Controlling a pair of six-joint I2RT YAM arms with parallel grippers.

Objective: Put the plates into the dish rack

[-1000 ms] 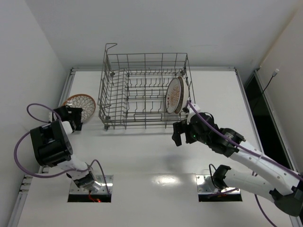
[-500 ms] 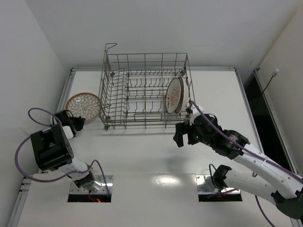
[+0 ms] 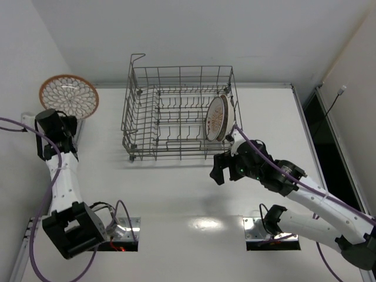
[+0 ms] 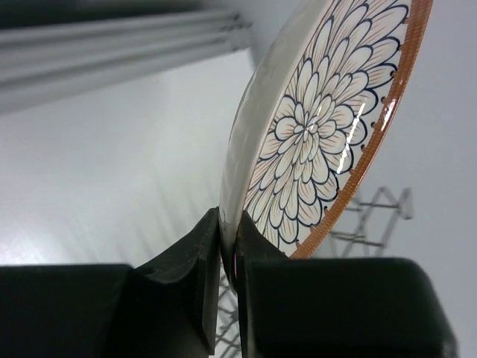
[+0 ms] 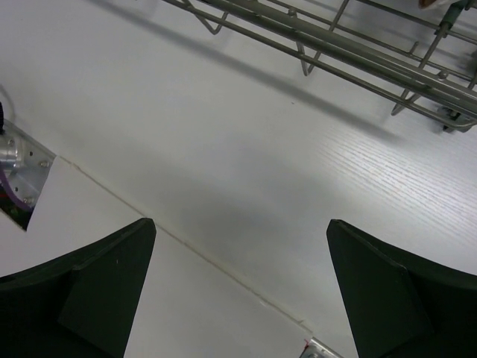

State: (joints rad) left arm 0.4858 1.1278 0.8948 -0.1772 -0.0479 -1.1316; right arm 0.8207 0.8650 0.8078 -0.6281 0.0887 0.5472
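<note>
Though low moments ago, now hoists the lattice plate (image 3: 69, 96), pinched in the left gripper (image 4: 227, 239), ready for the dish rack (image 3: 182, 67); leaves the right gripper (image 5: 240, 246) gaping.

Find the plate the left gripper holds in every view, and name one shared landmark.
Top external: the plate is upper left, left of the dish rack.
Left wrist: it fills the upper right, rim clamped in the left gripper.
Right wrist: not in view.
Shared landmark: the dish rack, lower right in left wrist, along the top in right wrist.
</note>
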